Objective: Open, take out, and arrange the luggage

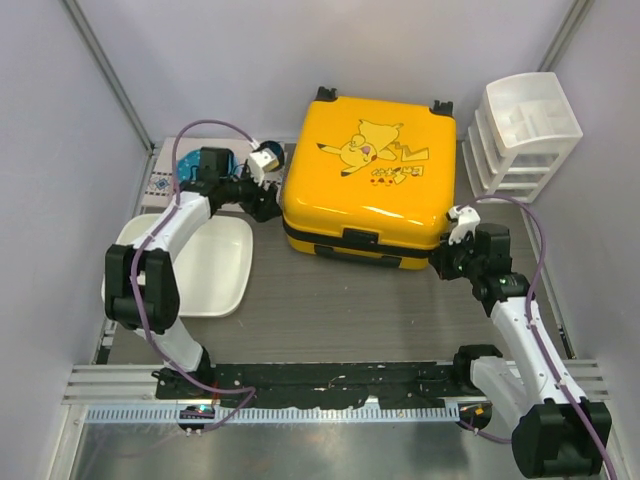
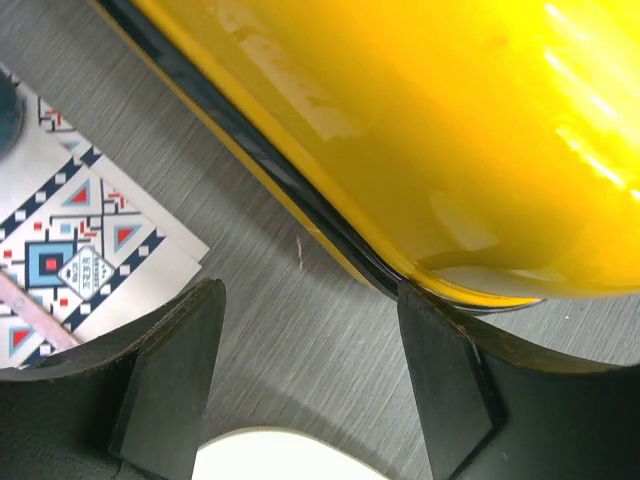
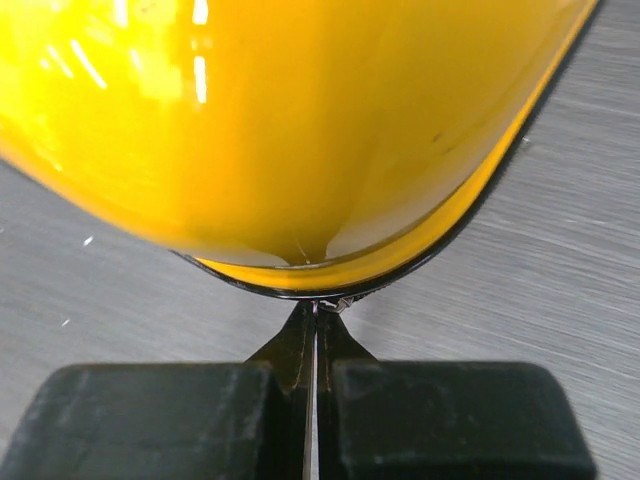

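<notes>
— How does the right gripper stand?
— Its two fingers are pressed flat together. The tips meet at the black zipper band on a rounded corner of the luggage, at mid-frame in the right wrist view. A tiny silvery bit shows at the tips; whether it is pinched cannot be told.
— And the left gripper?
— Spread, with bare table between the fingers. The finger at lower right of the left wrist view sits right against the yellow shell's lower edge; the other stands apart from the shell.
— Where does the luggage lie?
— Flat and zipped shut at the upper centre of the top view, cartoon print up.
— What else is around?
— A white tray at the left, a patterned card above it, and a white drawer unit at upper right.
</notes>
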Action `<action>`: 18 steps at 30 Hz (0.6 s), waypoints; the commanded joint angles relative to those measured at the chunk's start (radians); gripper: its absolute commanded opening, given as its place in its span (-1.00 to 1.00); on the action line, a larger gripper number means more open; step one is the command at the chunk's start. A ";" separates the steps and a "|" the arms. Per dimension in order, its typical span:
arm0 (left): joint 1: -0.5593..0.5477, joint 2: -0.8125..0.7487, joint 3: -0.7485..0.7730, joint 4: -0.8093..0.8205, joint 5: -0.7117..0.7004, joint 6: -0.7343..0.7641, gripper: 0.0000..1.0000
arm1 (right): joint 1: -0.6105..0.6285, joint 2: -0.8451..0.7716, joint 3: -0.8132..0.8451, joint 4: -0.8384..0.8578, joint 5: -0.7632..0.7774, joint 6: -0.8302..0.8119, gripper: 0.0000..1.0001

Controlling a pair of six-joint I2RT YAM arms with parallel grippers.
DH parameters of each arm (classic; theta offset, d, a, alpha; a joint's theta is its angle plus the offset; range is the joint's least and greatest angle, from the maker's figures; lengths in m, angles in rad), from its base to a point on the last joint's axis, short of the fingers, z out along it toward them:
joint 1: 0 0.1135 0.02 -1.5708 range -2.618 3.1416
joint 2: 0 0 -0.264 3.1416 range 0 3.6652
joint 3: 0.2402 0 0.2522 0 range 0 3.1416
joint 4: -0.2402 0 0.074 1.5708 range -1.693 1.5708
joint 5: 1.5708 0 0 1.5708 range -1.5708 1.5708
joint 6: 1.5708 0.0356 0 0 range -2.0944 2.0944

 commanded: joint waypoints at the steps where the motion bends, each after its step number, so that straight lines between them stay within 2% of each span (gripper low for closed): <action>1: -0.144 -0.075 -0.063 -0.024 0.146 0.051 0.50 | 0.013 0.009 0.086 0.224 0.136 0.053 -0.98; 4: -0.209 -0.138 -0.168 0.072 0.124 -0.018 0.51 | 0.013 -0.013 0.109 0.196 0.197 0.071 -0.98; 5: -0.226 -0.145 -0.201 0.096 0.117 -0.082 0.51 | 0.013 -0.026 0.103 0.175 0.217 0.087 -0.98; 8: -0.233 -0.143 -0.229 0.176 0.068 -0.225 0.52 | 0.015 -0.135 0.036 0.194 0.223 0.159 -0.98; 10: -0.235 -0.137 -0.232 0.200 0.074 -0.259 0.52 | 0.019 -0.213 -0.018 0.243 0.185 0.203 -0.98; 18: -0.292 -0.145 -0.275 0.280 0.058 -0.345 0.51 | 0.114 -0.142 -0.107 0.383 0.182 0.249 -0.98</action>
